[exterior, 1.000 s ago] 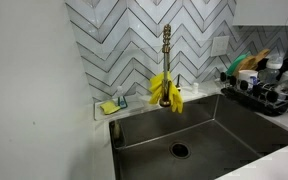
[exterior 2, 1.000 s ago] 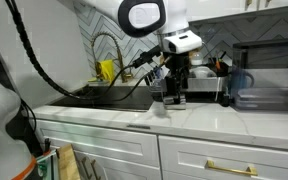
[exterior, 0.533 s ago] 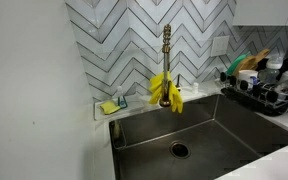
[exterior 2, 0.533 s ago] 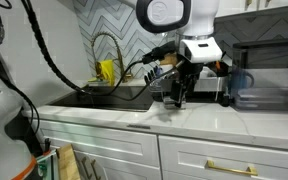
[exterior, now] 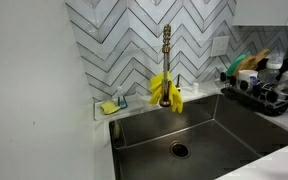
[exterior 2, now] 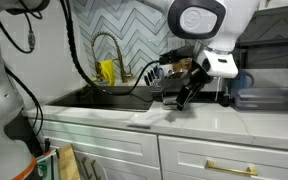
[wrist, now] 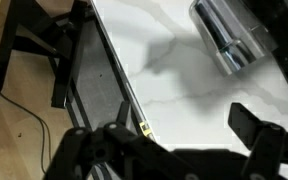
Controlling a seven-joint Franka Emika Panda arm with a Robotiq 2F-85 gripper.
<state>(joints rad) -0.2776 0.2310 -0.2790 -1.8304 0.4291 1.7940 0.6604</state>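
Observation:
My gripper (exterior 2: pixel 184 97) hangs tilted a little above the white marble counter (exterior 2: pixel 199 118), to the right of the sink (exterior 2: pixel 109 98). In the wrist view the gripper (wrist: pixel 184 132) is open, with only bare counter (wrist: pixel 184 80) between its dark fingers. A silver metal cylinder (wrist: pixel 224 38) lies on the counter beyond the fingers, apart from them. The gripper holds nothing.
A brass faucet (exterior: pixel 167 45) with yellow gloves (exterior: pixel 166 90) draped on it stands behind the steel sink (exterior: pixel 199 130). A sponge holder (exterior: pixel 111 106) sits at the sink's corner. A dish rack (exterior: pixel 264 90) and a dark appliance (exterior 2: pixel 259 88) stand beside it. White cabinets (exterior 2: pixel 114 145) lie below.
The arm has swung to the right along the counter, and the gripper has come down slightly and tilted from upright to slanted. The sink view is unchanged.

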